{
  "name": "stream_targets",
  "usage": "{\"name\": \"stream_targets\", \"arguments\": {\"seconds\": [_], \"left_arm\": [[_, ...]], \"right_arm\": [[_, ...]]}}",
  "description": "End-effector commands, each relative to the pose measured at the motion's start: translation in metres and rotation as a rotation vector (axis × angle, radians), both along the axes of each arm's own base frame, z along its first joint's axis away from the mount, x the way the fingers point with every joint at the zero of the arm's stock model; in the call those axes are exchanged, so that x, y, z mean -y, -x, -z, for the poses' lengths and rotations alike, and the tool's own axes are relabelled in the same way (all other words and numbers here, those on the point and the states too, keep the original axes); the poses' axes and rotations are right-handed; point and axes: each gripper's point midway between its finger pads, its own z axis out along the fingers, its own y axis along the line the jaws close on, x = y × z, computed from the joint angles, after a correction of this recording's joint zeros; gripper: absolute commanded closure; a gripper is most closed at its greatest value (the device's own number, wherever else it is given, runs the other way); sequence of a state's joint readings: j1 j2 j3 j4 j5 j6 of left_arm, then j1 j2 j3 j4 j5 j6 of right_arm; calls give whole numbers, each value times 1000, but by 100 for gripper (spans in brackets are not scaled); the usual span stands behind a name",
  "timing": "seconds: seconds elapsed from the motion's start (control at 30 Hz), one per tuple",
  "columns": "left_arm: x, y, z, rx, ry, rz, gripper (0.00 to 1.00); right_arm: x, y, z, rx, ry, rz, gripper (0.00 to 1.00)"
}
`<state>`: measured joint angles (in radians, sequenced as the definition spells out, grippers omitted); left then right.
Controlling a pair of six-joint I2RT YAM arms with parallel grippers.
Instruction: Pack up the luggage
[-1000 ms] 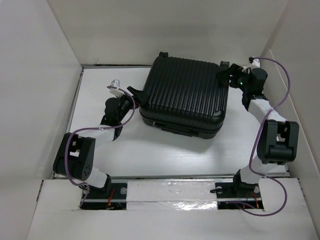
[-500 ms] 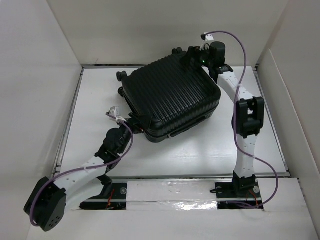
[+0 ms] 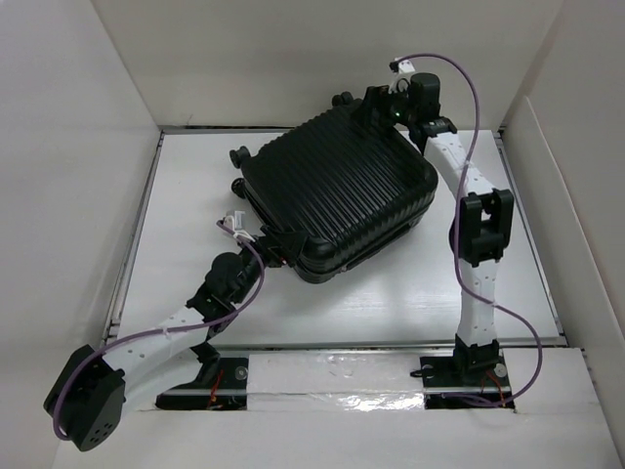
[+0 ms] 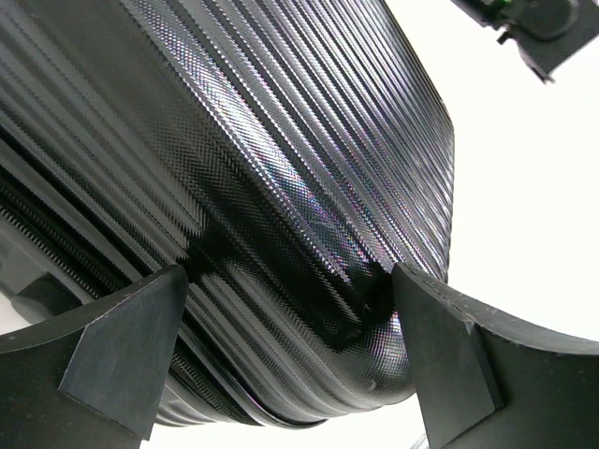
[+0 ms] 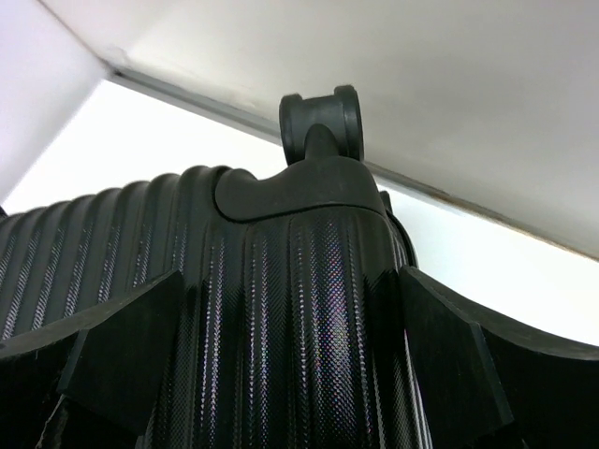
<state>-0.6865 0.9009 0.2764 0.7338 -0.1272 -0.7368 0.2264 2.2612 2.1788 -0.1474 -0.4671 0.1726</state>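
Top view: black ribbed luggage (image 3: 337, 195) lies shut and skewed on the white bench (image 3: 391, 303), toward the back wall, with caster wheels (image 3: 237, 156) on its far-left side. The left tool (image 3: 276, 244) sits at the near-left corner, the right tool (image 3: 383, 106) at the far-right corner. Left wrist: fingers (image 4: 122, 346) spread wide, straddling a rounded shell corner; pad contact unclear, nothing clamped. Right wrist: its fingers (image 5: 449, 360) are also wide apart, either side of the shell edge just below one wheel; no firm grip visible.
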Motion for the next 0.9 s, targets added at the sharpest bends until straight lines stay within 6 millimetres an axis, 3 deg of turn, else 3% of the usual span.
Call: {"name": "stream_targets", "arguments": {"seconds": [0.0,0.03,0.07,0.1,0.13,0.17,0.2,0.27,0.33,0.37,0.4,0.43,0.5,0.53,0.6,0.63,0.67,0.7,0.73,0.83,0.87], "left_arm": [[33,14,-15,18,21,165,14],[29,9,-16,21,17,131,14],[29,8,-19,26,20,127,14],[28,7,-22,34,24,117,15],[27,7,-24,39,28,114,15],[26,6,-27,46,34,110,16],[25,6,-32,58,39,102,17],[22,5,-37,71,26,90,17],[22,5,-38,72,16,91,18],[22,6,-39,72,17,96,18],[23,7,-40,72,13,105,18],[23,7,-39,70,6,105,18],[16,7,-33,57,-15,77,18],[9,7,-29,51,-21,47,18],[-1,8,-28,48,-24,10,19],[-6,8,-28,49,-33,-8,21],[-10,8,-30,54,-39,-27,22],[-18,8,-32,59,-62,-56,27],[-22,8,-33,60,-72,-73,30],[-39,5,-30,45,-111,-134,49],[-41,6,-30,41,-115,-143,55]], "right_arm": [[-40,140,-214,385,-105,-322,0],[-32,141,-202,362,-93,-300,0],[-28,151,-208,407,-91,-300,0],[-17,187,-243,509,-103,-297,1],[-15,203,-241,531,-110,-290,6],[-14,206,-202,519,-121,-258,12],[-4,245,-228,622,-151,-241,17],[-3,263,-207,668,-155,-204,13],[0,243,-195,605,-94,-133,7],[7,226,-172,500,-18,-104,5],[13,217,-193,516,-16,-80,4],[13,198,-176,464,-4,-76,1],[29,187,-163,385,-44,-50,1],[31,195,-171,400,-85,-55,12],[33,212,-167,411,-120,-63,39],[28,222,-135,353,-120,-75,77],[27,244,-146,402,-136,-69,90],[20,256,-137,406,-132,-82,97],[-2,277,-102,351,-112,-134,100],[-11,321,-81,378,-104,-148,100],[-21,338,-45,323,-79,-160,100]]}}
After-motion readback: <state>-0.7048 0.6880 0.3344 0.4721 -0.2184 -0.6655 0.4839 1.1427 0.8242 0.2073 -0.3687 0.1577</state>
